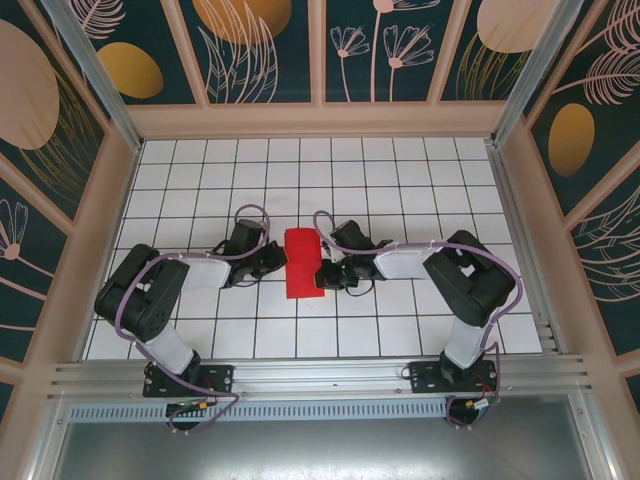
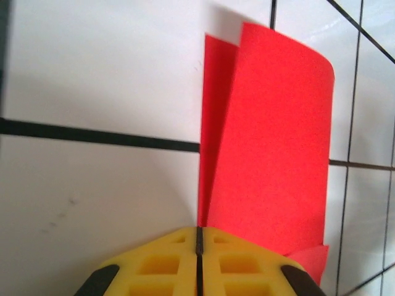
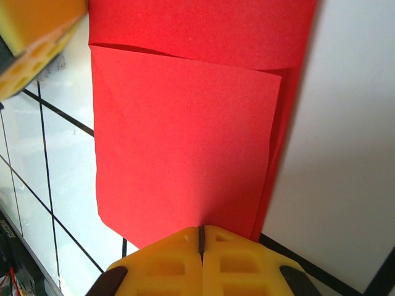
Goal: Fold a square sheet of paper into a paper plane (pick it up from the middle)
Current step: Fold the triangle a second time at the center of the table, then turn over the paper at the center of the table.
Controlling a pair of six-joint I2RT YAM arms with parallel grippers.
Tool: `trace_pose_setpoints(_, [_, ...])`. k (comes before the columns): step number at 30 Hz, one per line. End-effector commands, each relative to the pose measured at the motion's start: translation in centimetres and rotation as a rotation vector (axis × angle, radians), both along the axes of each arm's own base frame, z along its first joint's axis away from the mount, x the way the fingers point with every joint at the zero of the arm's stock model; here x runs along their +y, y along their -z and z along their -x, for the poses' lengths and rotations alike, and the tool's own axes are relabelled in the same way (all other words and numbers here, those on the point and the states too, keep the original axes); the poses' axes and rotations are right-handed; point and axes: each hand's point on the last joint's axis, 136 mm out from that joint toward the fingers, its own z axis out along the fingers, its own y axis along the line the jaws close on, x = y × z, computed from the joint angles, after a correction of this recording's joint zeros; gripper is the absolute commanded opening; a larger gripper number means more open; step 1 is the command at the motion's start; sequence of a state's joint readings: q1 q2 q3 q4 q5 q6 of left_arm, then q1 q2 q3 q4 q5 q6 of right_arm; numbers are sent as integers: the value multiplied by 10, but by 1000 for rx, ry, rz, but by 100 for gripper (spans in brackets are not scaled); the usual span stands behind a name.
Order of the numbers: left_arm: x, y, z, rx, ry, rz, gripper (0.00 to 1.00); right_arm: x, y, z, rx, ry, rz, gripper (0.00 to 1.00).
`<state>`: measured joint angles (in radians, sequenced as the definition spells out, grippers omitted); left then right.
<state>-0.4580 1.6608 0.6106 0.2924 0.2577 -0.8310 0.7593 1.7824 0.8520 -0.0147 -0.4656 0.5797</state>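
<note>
The walls (image 1: 260, 50) are the biggest thing here: dark panels painted with leaves and flowers, framed in pale wood. Inside them the table (image 1: 200, 170) is white, ruled by black lines into square tiles, with a metal rail (image 1: 320, 378) along its near edge. 2 arms are bolted at that rail. The left arm (image 1: 150, 300) and right arm (image 1: 465, 280) both bend inward, so their wrists face each other near the table's middle.

Between the wrists lies the paper (image 1: 302, 265), bright red and folded into a narrow rectangle whose long side runs away from the bases. In the left wrist view 2 layers part, and the upper flap curls up off the lower one. In the right wrist view the top layer lies flat, and a straight edge crosses its far side with more red beyond.

The left gripper (image 2: 199, 231) sits at the paper's left edge. Its yellow fingers (image 2: 160, 265) are pressed together with just a dark seam between them. The tips touch the paper where the layers meet, but I cannot tell whether a layer is pinched.

The right gripper (image 3: 200, 231) sits at the right edge, closed the same way, with its tips on the paper's long edge. Whether it is pinching or only pressing, I cannot tell.
</note>
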Motion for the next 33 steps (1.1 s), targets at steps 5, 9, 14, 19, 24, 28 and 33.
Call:
trace_pose_setpoints(5, [8,-40,-7,-74,-25,11,32,6,-42,-19,-75,53,-46,11])
trace_pose_setpoints(9, [4,-60,1,-93,-11,74,54,3,-70,-38,-154,105,-124,29])
trace_pose_setpoints(14, [-4,-71,11,-100,16,152,69,-10,-64,-47,-185,115,-112,44])
trace_pose_setpoints(19, [-13,-75,19,-113,51,231,85,-9,-54,-54,-192,88,-118,45])
trace_pose_setpoints(24, [-15,-77,22,-126,47,283,99,-1,-40,-56,-179,36,-128,37])
trace_pose_setpoints(28, [-16,-79,25,-127,61,295,98,6,-35,-56,-169,4,-155,33])
trace_pose_setpoints(33, [-18,-80,32,-135,76,311,98,9,-37,-58,-180,-9,-184,22])
